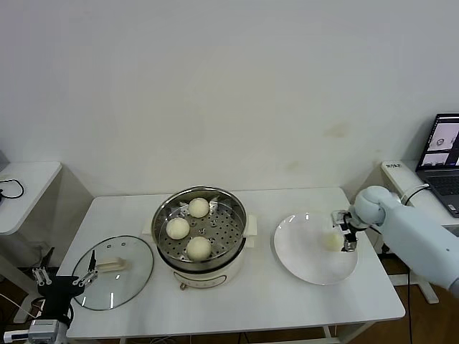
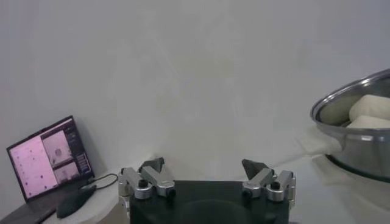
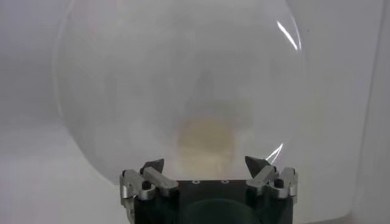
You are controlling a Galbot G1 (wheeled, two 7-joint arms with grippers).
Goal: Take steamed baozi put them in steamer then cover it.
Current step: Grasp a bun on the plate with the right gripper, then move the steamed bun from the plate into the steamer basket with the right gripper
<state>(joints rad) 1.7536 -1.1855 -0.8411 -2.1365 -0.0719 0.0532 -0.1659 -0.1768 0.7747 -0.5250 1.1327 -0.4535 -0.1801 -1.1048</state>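
The right gripper (image 1: 343,231), spread wide and holding nothing, straddles the last baozi (image 1: 331,241) on the plate (image 1: 305,265) for pickup (three occupy the steamer (image 1: 201,228)), while the left gripper (image 1: 63,275), parked beside the cover (image 1: 112,271), is likewise open.

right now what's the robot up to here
It is loading baozi into the steamer. Three already sit on the steamer's perforated tray. The right gripper hangs open over the white plate, around the last baozi, which lies on the plate. The left gripper waits open at the table's front left corner, by the cover, which lies flat on the table beside the steamer, not yet on it.
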